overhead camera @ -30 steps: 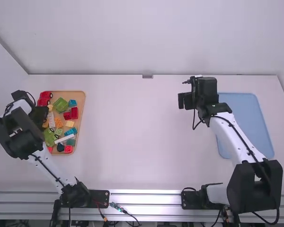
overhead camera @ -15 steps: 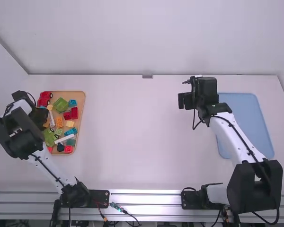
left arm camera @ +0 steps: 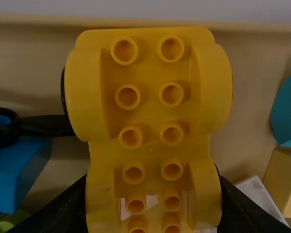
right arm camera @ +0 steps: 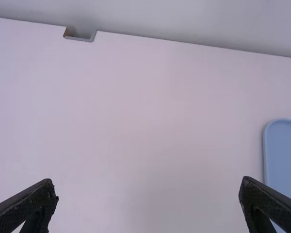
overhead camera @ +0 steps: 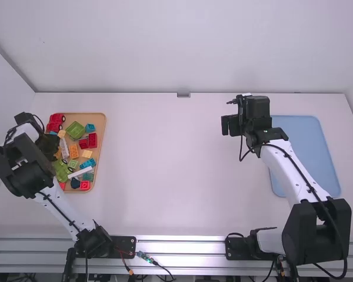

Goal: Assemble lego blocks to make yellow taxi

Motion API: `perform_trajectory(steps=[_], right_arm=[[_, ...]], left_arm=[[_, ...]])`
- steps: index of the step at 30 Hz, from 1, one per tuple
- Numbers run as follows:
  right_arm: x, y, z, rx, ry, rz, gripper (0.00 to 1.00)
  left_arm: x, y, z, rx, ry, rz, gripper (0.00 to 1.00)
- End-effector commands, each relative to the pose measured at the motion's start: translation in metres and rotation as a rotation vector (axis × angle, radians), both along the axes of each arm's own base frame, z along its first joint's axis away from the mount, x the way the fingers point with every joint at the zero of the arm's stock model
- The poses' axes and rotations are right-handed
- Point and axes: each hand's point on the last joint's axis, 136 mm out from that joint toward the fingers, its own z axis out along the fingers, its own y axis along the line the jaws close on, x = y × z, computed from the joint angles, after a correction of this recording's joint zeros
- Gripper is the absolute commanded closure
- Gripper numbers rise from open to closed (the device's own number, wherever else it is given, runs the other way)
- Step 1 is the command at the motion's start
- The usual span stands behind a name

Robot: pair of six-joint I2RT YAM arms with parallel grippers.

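While the yellow base [left arm camera: 149, 114] partly hides the left tool [overhead camera: 50, 144] gripping it, the right tool [overhead camera: 229, 125] stands open.

Bright, diffuse light spreads fairly evenly over the desk [overhead camera: 165, 164] in the high view, while the metal rail [overhead camera: 182, 247] along its near edge throws back strong white glare. The left wrist view is much dimmer: soft shadows darken the floor of the tan tray [left arm camera: 254, 97], and the yellow piece [left arm camera: 148, 114] is shaded within its hollows. Gentle, even light fills the right wrist view, with faint grey shading on the desk.
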Motion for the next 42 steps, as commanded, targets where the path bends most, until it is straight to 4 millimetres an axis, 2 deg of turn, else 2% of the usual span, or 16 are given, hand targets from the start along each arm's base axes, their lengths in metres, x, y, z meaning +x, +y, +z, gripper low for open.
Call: perform_trajectory(steps=[1, 4, 7, 10, 14, 17, 21, 25, 26, 28, 30, 33, 34, 35, 38, 42], right_arm=[[0.007, 0.003, 0.012, 0.006, -0.027, 0.005, 0.01], [0.007, 0.003, 0.012, 0.006, -0.027, 0.003, 0.01], [0.007, 0.003, 0.012, 0.006, -0.027, 0.005, 0.01], [0.007, 0.003, 0.013, 0.006, -0.03, 0.003, 0.01], [0.008, 0.003, 0.013, 0.006, -0.033, 0.003, 0.01], [0.009, 0.003, 0.015, 0.008, -0.043, 0.004, 0.01], [0.013, 0.003, 0.02, 0.013, -0.068, 0.003, 0.01], [0.016, 0.003, 0.025, 0.027, -0.086, -0.013, 0.01], [0.016, 0.002, 0.025, 0.03, -0.087, -0.02, 0.01], [0.018, -0.005, 0.026, 0.039, -0.089, -0.057, 0.01], [0.018, -0.012, 0.027, 0.039, -0.09, -0.082, 0.01], [0.018, -0.023, 0.027, 0.042, -0.084, -0.103, 0.01], [0.017, -0.026, 0.026, 0.04, -0.079, -0.11, 0.01], [0.017, -0.027, 0.025, 0.039, -0.077, -0.113, 0.01], [0.015, -0.036, 0.023, 0.036, -0.064, -0.133, 0.01], [0.013, -0.046, 0.023, 0.033, -0.057, -0.159, 0.01]], left_arm=[[-0.005, 0.001, 0.0, 0.003, 0.029, 0.013, 0.83], [-0.006, 0.003, 0.008, 0.009, 0.045, 0.016, 0.9], [-0.006, 0.006, 0.019, 0.013, 0.056, 0.018, 0.92], [-0.003, 0.012, 0.043, 0.026, 0.065, 0.021, 0.98], [0.008, 0.015, 0.078, 0.05, 0.052, -0.021, 0.98], [0.026, 0.008, 0.101, 0.067, 0.029, -0.164, 0.98], [0.05, -0.023, 0.123, 0.126, 0.071, -0.399, 0.98], [0.094, -0.088, 0.138, 0.234, 0.089, -0.688, 0.98], [0.097, -0.095, 0.139, 0.243, 0.089, -0.71, 0.98], [0.119, -0.147, 0.149, 0.307, 0.083, -0.83, 0.98], [0.127, -0.176, 0.155, 0.347, 0.081, -0.895, 0.98], [0.144, -0.258, 0.162, 0.423, 0.032, -1.176, 0.99], [0.145, -0.284, 0.163, 0.437, 0.011, -1.289, 0.99], [0.145, -0.297, 0.162, 0.445, 0.005, -1.347, 0.99], [0.134, -0.359, 0.155, 0.508, 0.009, -1.625, 0.98], [0.117, -0.403, 0.14, 0.555, 0.016, -1.829, 0.99]])
